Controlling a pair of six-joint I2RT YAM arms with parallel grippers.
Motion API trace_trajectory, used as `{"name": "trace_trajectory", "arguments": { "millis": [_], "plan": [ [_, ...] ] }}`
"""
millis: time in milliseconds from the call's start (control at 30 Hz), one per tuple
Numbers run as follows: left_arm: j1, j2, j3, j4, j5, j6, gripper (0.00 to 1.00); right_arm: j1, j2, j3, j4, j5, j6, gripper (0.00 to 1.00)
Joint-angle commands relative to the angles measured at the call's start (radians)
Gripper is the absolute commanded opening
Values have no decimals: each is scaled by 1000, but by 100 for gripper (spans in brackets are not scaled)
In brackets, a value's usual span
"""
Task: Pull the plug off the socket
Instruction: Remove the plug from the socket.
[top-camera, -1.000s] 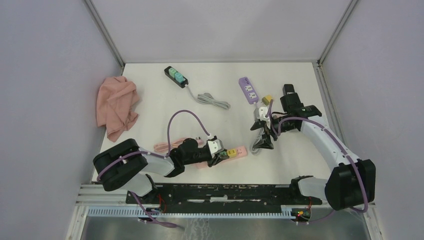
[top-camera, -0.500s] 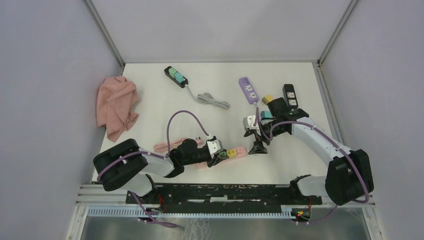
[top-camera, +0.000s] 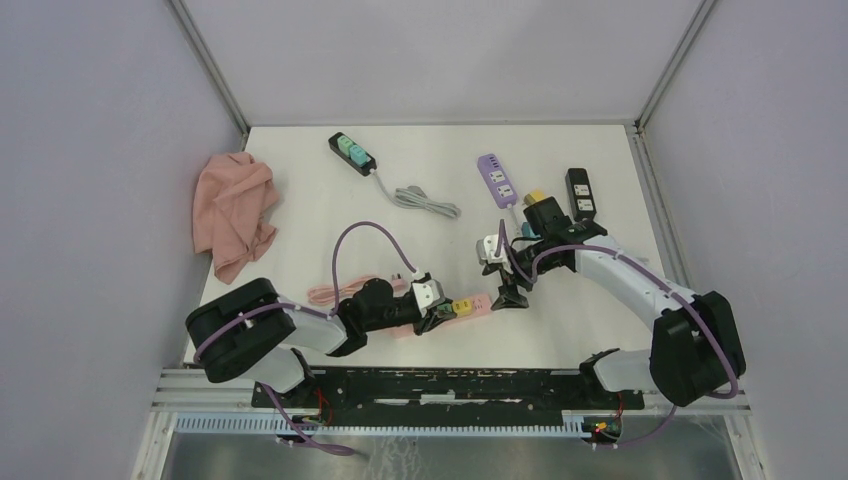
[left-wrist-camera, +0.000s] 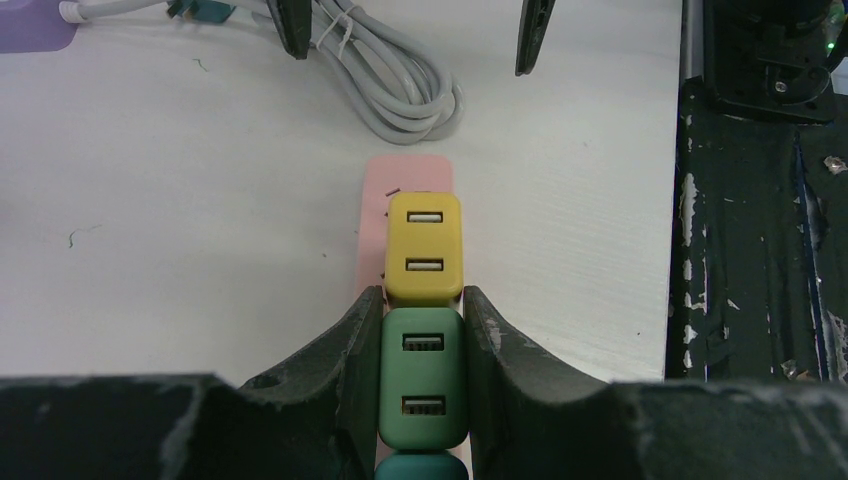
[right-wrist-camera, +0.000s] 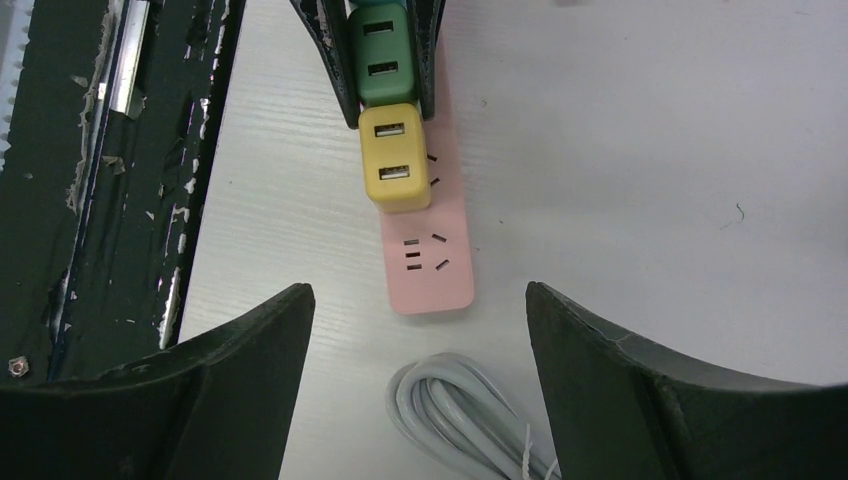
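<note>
A pink power strip (top-camera: 482, 302) lies near the table's front edge. A yellow plug (top-camera: 463, 306) and a green plug sit in it side by side. My left gripper (top-camera: 437, 312) is shut on the green plug (left-wrist-camera: 423, 375). The yellow plug (left-wrist-camera: 424, 247) is just beyond the fingertips and a teal plug (left-wrist-camera: 422, 468) just behind. My right gripper (top-camera: 505, 290) is open and empty, hovering past the strip's free end (right-wrist-camera: 425, 260). In its wrist view the yellow plug (right-wrist-camera: 393, 170) and green plug (right-wrist-camera: 380, 60) lie ahead.
A coiled grey cable (right-wrist-camera: 470, 410) lies under the right gripper. A purple power strip (top-camera: 496, 180), a black adapter (top-camera: 579, 192), a black strip with teal sockets (top-camera: 351, 153) and a pink cloth (top-camera: 234, 212) lie further back. The black metal rail (top-camera: 440, 385) runs along the front.
My right arm has moved slightly left and down, just past the pink strip's free end, jaws open. The left gripper has not moved.
</note>
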Motion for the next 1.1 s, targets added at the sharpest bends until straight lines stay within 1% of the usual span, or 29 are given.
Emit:
{"name": "trace_trajectory", "arguments": {
  "millis": [0,267,533,700,800,900,1067],
  "plan": [
    [1,-18,-26,-16,-1,-35,5,19,14,-2,50,7,42,84],
    [1,-17,-28,-7,2,-38,5,38,24,-3,77,18,76,84],
    [1,-13,-29,9,4,-48,5,53,37,-8,151,14,173,85],
    [0,-17,-37,25,4,-54,5,103,61,-14,183,24,209,85],
    [0,-17,-35,25,2,-54,5,147,81,-8,198,60,219,84],
    [1,-15,-37,30,3,-59,5,178,97,-3,217,91,239,82],
    [1,-7,-37,49,7,-66,5,237,124,6,236,156,260,71]
  ]
}}
